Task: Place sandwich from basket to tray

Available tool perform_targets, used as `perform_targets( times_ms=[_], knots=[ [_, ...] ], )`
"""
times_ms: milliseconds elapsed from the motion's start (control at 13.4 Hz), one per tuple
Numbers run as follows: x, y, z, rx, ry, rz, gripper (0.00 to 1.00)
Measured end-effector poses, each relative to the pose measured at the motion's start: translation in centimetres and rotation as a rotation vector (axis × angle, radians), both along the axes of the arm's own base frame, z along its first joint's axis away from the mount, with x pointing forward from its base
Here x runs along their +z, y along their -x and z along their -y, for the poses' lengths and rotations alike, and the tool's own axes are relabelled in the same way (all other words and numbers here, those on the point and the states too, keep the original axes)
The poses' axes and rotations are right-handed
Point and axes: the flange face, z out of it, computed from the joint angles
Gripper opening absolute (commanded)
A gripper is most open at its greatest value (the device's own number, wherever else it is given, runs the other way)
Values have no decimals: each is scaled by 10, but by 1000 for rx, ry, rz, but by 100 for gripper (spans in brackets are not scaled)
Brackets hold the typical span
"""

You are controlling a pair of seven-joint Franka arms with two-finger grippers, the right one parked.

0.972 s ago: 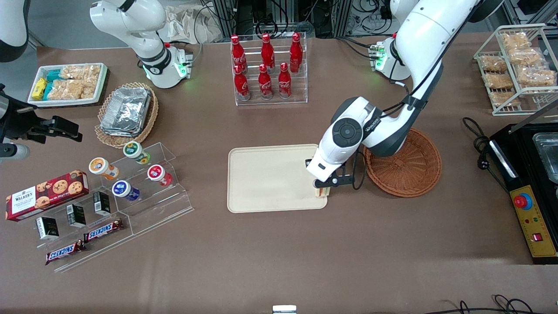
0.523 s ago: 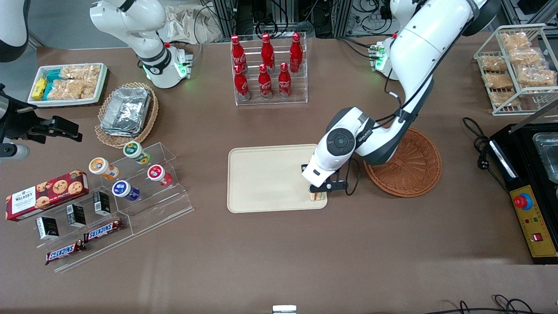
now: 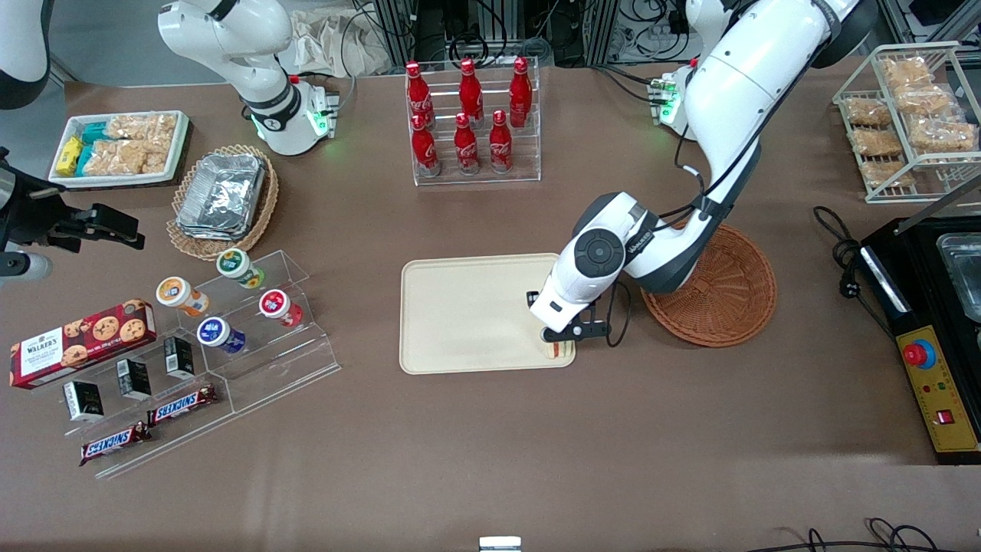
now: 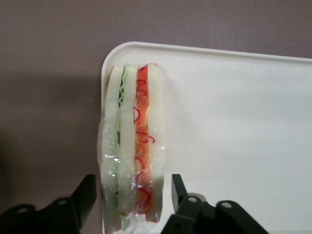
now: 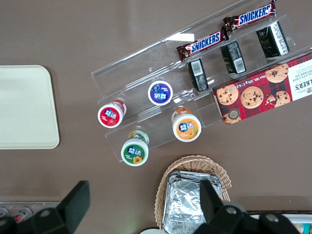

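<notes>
The sandwich (image 3: 560, 351), a wrapped white-bread wedge with green and red-orange filling, stands on edge on the corner of the cream tray (image 3: 475, 314) that is nearest the camera and the basket. In the left wrist view the sandwich (image 4: 131, 146) rests just inside the tray's rounded corner (image 4: 234, 122). My left gripper (image 3: 558, 339) is right above it. Its fingers (image 4: 87, 192) stand open, one on each side of the sandwich, with a small gap on both sides. The reddish-brown basket (image 3: 713, 287) lies beside the tray toward the working arm's end, partly under the arm, with nothing visible in it.
A rack of red bottles (image 3: 471, 123) stands farther from the camera than the tray. An acrylic stand with cups and snack bars (image 3: 230, 322) lies toward the parked arm's end. A black appliance (image 3: 935, 322), a cable (image 3: 839, 253) and a wire rack of snack bags (image 3: 908, 115) lie toward the working arm's end.
The gripper and the sandwich have moved a little lower, at the same corner of the tray.
</notes>
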Motion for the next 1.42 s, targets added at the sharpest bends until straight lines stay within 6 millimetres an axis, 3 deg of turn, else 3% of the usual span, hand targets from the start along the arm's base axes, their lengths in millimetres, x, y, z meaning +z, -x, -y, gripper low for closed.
perform_targets(
  times_ms=[449,598,748,897,1121,1421],
  knots=[
    [4,-3,0,11,3,6,100],
    [21,-12,-1,46,10,30,100],
    [63,-27,-4,118,7,62,100],
    [118,-48,-17,226,-14,84,100],
    [196,-78,-68,323,-86,60,100],
    [257,-90,-128,399,-98,102,100]
  ],
)
